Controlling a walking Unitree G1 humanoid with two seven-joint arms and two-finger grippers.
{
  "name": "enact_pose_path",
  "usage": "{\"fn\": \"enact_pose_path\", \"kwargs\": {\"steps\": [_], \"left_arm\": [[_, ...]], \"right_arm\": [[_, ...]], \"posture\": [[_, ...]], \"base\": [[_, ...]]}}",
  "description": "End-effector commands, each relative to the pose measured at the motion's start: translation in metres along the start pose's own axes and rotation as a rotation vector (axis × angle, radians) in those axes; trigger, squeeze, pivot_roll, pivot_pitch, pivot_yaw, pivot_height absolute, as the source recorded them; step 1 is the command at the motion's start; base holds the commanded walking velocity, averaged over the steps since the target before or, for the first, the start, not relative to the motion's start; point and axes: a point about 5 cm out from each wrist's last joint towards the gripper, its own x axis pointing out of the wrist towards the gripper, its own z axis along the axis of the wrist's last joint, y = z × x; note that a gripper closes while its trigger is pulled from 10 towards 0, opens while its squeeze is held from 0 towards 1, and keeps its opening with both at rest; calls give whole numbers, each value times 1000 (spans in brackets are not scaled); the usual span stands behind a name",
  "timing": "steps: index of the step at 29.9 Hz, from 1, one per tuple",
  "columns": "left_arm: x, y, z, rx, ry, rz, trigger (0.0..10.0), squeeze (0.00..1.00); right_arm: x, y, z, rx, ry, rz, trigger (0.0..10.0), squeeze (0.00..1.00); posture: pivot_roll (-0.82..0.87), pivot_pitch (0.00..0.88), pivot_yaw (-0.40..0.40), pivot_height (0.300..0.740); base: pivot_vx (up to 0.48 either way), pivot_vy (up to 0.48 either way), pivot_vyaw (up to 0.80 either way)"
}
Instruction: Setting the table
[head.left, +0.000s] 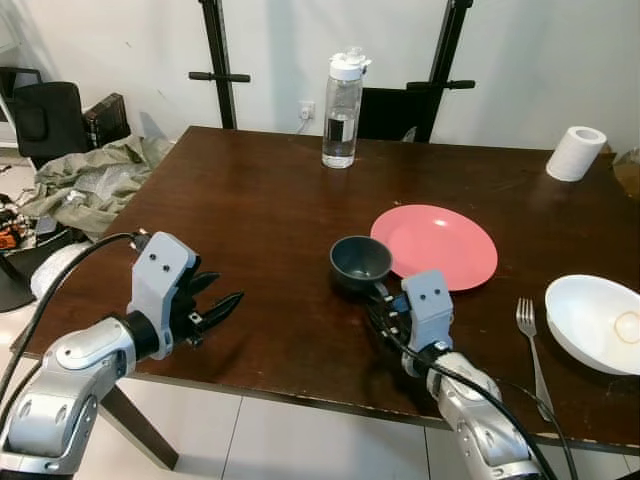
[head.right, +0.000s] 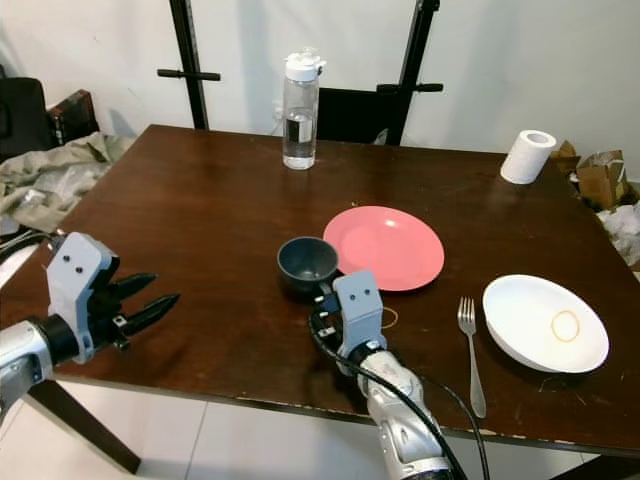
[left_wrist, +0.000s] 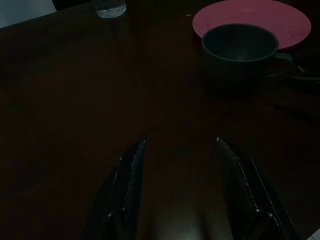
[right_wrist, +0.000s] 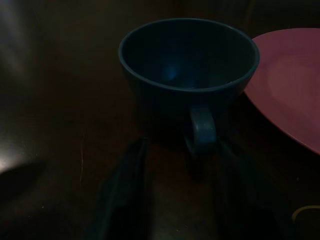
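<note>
1. Fingers of the right gripper (right_wrist: 180, 165) are standing parted and holding nothing, flanking the near end of the handle of the dark cup (head.left: 360, 260); the handle is pointing straight back at the wrist, toward the table's near edge.

2. Cup and handle are thus lying dead ahead on the far side of those fingers, just beyond their tips, so the handle's line is running along the gripper's own reach rather than across it. Whether the gripper is arriving at the cup or has let it go, this moment is not settling.

3. Beyond the cup, the pink plate (head.left: 436, 244) is sitting just to its right, its rim close against the cup's side; whether the two are touching cannot be told.

4. The left gripper (head.left: 215, 306) is hovering well to the left of the cup, over the near-left part of the table (head.left: 240, 200), its fingers spread and empty, pointing rightward at the cup; the right arm is by far the nearer.

5. Farther right, a fork (head.left: 531, 340) is lying with its tines pointing far, between the plate and a white bowl (head.left: 592, 322).
</note>
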Motion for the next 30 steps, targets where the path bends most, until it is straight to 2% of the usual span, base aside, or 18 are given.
{"fn": "enact_pose_path", "kwargs": {"steps": [1, 3, 4, 9, 10, 12, 14, 15, 16, 18, 19, 24, 30], "left_arm": [[1, -4, -3, -13, 9, -14, 10000, 0], [1, -5, -3, -15, 7, -15, 10000, 0], [2, -6, -3, -19, 4, -16, 10000, 0], [7, -11, -5, -39, -9, -18, 10000, 0], [12, -16, -6, -56, -18, -11, 10000, 0], [14, -18, -6, -62, -21, -6, 10000, 0], [23, -23, -8, -76, -28, 43, 10000, 0], [23, -23, -8, -76, -28, 43, 10000, 0], [32, -25, -9, -79, -35, 125, 10000, 0], [33, -25, -9, -79, -36, 144, 10000, 0], [38, -26, -10, -73, -41, 198, 10000, 0], [42, -28, -12, -76, -53, 256, 10000, 0], [45, -24, -16, -90, -46, 351, 10000, 0]], "right_arm": [[-4, -2, -6, 10, 14, -3, 10000, 992], [-5, -3, -2, 7, -4, -8, 10000, 992], [-7, -6, 4, 8, -31, -20, 10000, 0], [-16, -16, 24, 33, -126, -70, 10000, 0], [-22, -20, 34, 60, -189, -103, 10000, 0], [-24, -22, 38, 72, -213, -116, 10000, 0], [-32, -23, 48, 85, -280, -164, 10000, 0], [-32, -23, 48, 85, -280, -164, 10000, 0], [-36, -24, 52, 99, -320, -213, 10000, 0], [-37, -25, 53, 103, -325, -223, 10000, 0], [-39, -26, 47, 93, -311, -258, 10000, 0], [-41, -26, 41, 109, -293, -286, 10000, 0], [-42, -29, 37, 140, -277, -309, 10000, 0]], "posture": [[145, 143, 91, 740], [141, 136, 90, 740], [141, 136, 90, 740], [127, 121, 88, 740], [113, 108, 88, 740], [113, 108, 88, 740], [97, 95, 91, 740], [97, 95, 91, 740], [88, 87, 92, 740], [88, 87, 92, 740], [73, 67, 93, 740], [64, 51, 92, 740], [57, 32, 86, 740]], "base": [[0, 0, 0], [0, 0, 0], [0, 0, 0], [0, 0, 0], [0, 0, 0], [0, 0, 0], [0, 0, 0], [0, 0, 0], [0, 0, 0], [0, 0, 0], [0, 0, 0], [0, 0, 0], [0, 0, 0]]}}
